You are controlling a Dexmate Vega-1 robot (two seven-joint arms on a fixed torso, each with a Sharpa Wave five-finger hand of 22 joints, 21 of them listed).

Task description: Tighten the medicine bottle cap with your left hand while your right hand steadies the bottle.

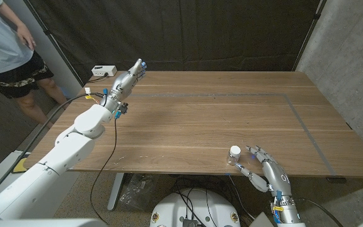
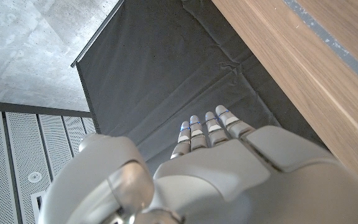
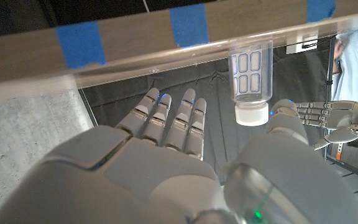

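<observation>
At the far left of the head view one person (image 1: 8, 47) in a pale shirt and dark patterned shorts stood behind the table's corner, one hand (image 1: 24, 34) hanging at the hip. Just right of that, one small white box (image 1: 104, 70) with a cable sat at the back edge of the one long wooden table (image 1: 200, 120). Beside it the robot's left hand (image 1: 131, 74) reached out over the back left part of the tabletop, fingers straight, lying close together and holding nothing; the left wrist view showed the same, its fingertips (image 2: 205, 127) lined up side by side against a dark curtain (image 2: 160, 68). A thin grey line (image 1: 232, 96) ran across the wood. Further right, near the front edge, stood one small clear medicine bottle with a white cap (image 1: 234, 153), upright, with the cap on top. Just right of it the right hand (image 1: 260, 165) sat at the table's front edge, its fingers stretched out and slightly apart, its thumb pointing toward the bottle; whether any finger touched the bottle could not be told. In the right wrist view the bottle (image 3: 250, 84) showed between the fingers (image 3: 173, 121) and the thumb, with three blue tape pieces (image 3: 79, 45) on the table edge.
</observation>
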